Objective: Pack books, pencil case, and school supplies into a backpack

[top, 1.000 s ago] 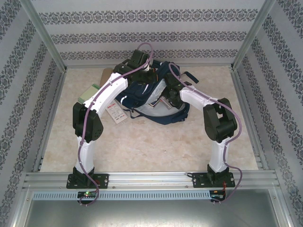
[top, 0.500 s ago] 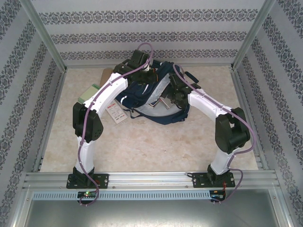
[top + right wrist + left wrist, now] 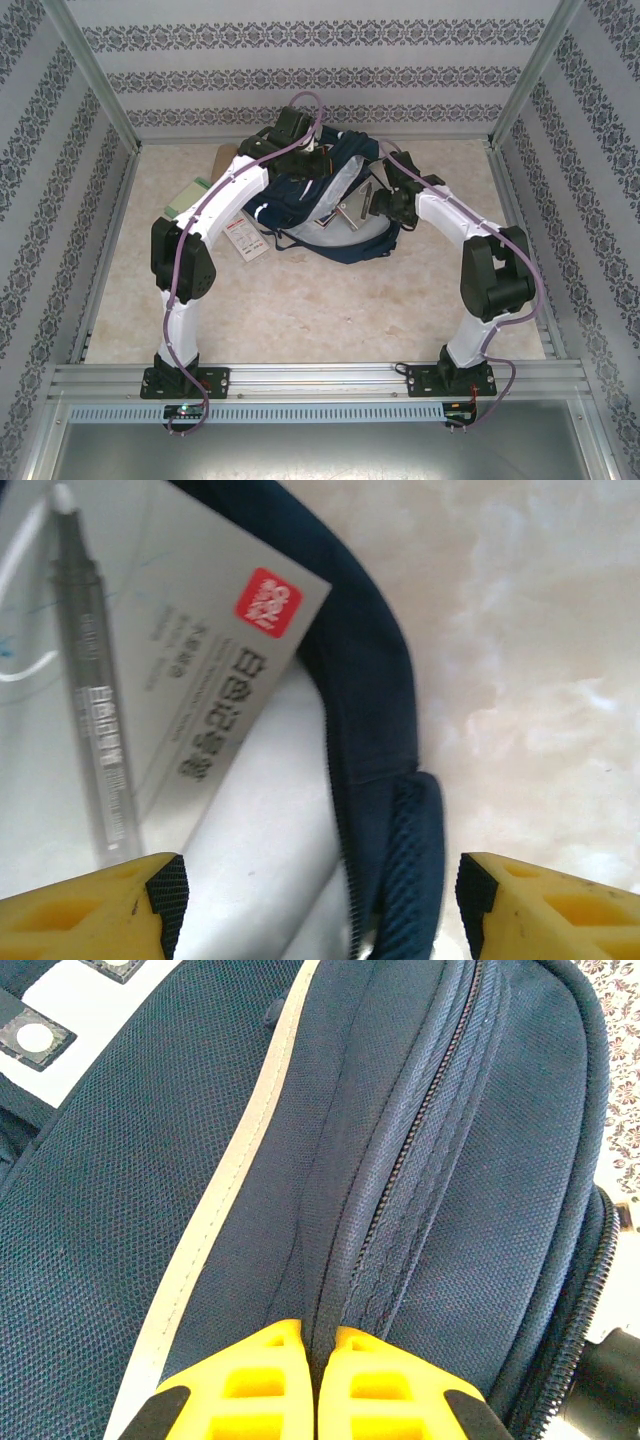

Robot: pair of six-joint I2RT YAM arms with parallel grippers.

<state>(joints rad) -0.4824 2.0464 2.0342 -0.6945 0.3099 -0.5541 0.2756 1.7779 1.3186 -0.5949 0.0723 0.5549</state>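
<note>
Backpack [image 3: 300, 198] at the far middle of the table [image 3: 330, 310].
Its opening faces the near side, with books [image 3: 333, 217] lying inside. A packet [image 3: 243, 240] lies on the table just left of it, and a pad [image 3: 186, 200] lies farther left, near the table's left edge.

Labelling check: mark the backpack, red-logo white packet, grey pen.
backpack [image 3: 120, 1210], left wrist view, navy mesh left of stripe.
red-logo white packet [image 3: 215, 650], right wrist view, printed face.
grey pen [image 3: 95, 710], right wrist view, mid barrel.
</note>
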